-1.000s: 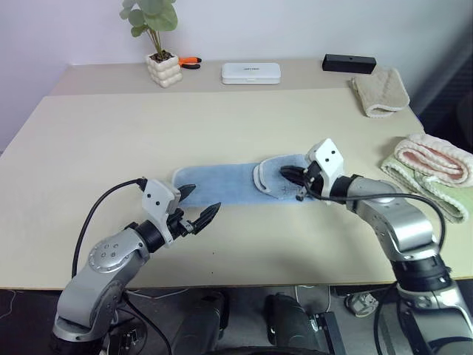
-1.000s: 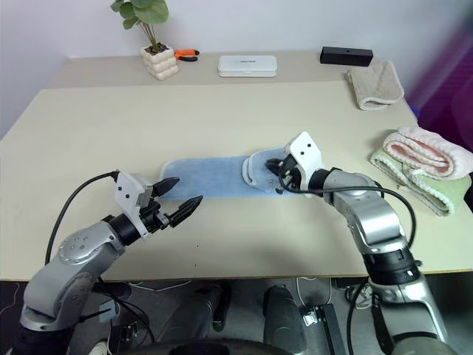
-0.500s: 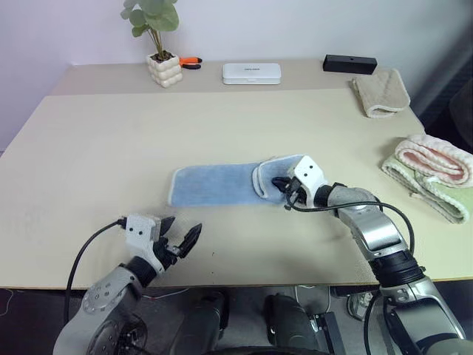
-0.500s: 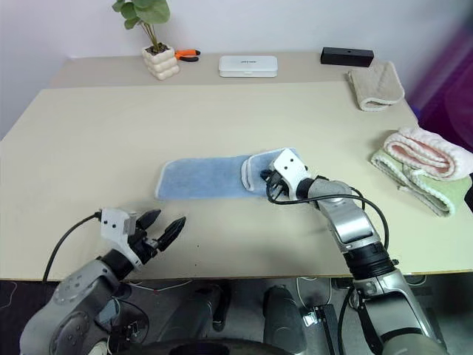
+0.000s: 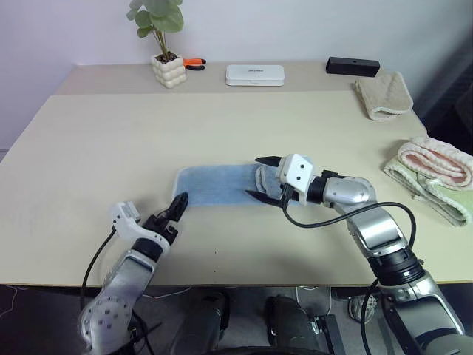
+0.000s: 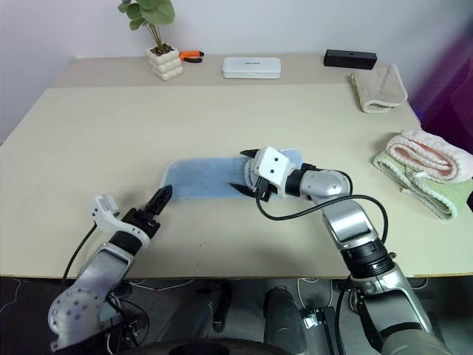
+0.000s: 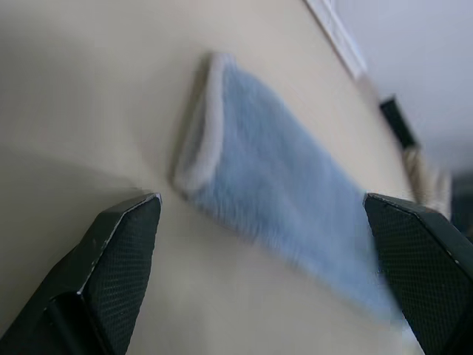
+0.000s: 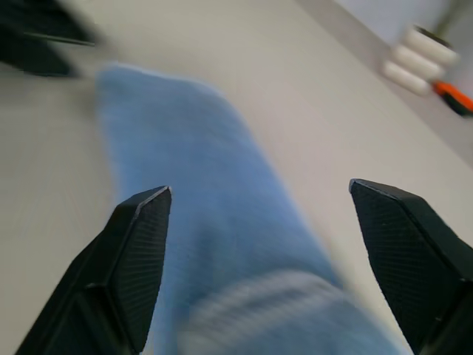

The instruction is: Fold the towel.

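The light blue towel (image 5: pixel 222 186) served as the landmark: it lay flat as a long narrow strip on the beige table (image 5: pixel 96 140), near the table's middle, with its right end folded back over itself.

Left of the towel, near the front edge of the table, the left gripper (image 5: pixel 174 208) pointed toward the towel's left end, just short of it and not touching. In the left wrist view its two black fingers (image 7: pixel 118 251) stood wide apart with nothing between them, and the towel's pale stitched end lay ahead of them.

At the towel's right end, the right gripper (image 5: pixel 263 178) hovered over the folded part, pointing along the strip toward its left end. Its fingers (image 8: pixel 140 259) were spread wide, one on either side of the cloth in the right wrist view, and gripped nothing.

Behind the towel, at the far edge of the table, stood a potted plant (image 5: pixel 164 44), an orange-handled tool (image 5: pixel 194 63), a white flat case (image 5: pixel 255 74) and a black box (image 5: pixel 352 66). Right of the towel and well apart from it lay a beige folded towel (image 5: pixel 383 94) and stacked pink and pale green folded towels (image 5: pixel 432 174).
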Action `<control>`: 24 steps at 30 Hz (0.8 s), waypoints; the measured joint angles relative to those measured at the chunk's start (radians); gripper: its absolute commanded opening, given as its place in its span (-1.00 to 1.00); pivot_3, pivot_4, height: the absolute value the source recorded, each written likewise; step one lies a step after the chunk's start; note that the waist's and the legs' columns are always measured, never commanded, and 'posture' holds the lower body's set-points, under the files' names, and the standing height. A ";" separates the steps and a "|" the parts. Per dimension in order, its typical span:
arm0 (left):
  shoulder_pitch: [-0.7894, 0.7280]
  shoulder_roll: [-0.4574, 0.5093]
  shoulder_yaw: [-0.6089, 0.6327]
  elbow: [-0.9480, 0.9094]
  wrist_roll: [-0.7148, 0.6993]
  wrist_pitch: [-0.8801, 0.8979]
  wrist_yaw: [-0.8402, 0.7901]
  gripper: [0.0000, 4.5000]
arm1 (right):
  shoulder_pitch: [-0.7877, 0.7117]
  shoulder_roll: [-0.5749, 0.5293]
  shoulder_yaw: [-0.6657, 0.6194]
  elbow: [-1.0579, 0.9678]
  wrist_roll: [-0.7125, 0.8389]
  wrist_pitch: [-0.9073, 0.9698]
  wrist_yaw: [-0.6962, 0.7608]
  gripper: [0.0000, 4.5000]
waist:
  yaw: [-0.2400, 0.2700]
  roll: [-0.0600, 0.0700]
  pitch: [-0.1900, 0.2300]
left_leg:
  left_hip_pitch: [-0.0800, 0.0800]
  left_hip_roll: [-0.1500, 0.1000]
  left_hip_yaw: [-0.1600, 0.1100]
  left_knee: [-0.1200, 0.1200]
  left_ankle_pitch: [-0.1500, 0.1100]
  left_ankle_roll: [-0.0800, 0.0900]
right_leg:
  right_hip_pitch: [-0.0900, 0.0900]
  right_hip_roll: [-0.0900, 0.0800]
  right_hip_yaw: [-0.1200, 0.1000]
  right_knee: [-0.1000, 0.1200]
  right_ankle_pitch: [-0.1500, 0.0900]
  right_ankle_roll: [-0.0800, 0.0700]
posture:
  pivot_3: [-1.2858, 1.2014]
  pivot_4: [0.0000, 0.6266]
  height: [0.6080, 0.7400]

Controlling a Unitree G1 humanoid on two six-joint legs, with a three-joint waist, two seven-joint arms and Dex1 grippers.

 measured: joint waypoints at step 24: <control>-0.077 0.283 0.132 0.137 -0.059 -0.119 -0.086 -0.97 | 0.078 -0.016 0.013 -0.101 -0.030 0.036 -0.018 0.77 | -0.003 -0.001 0.000 | 0.005 0.001 -0.001 -0.003 -0.002 -0.001 | 0.006 0.001 -0.001 -0.007 -0.002 -0.002 | 0.03 -0.52 1.00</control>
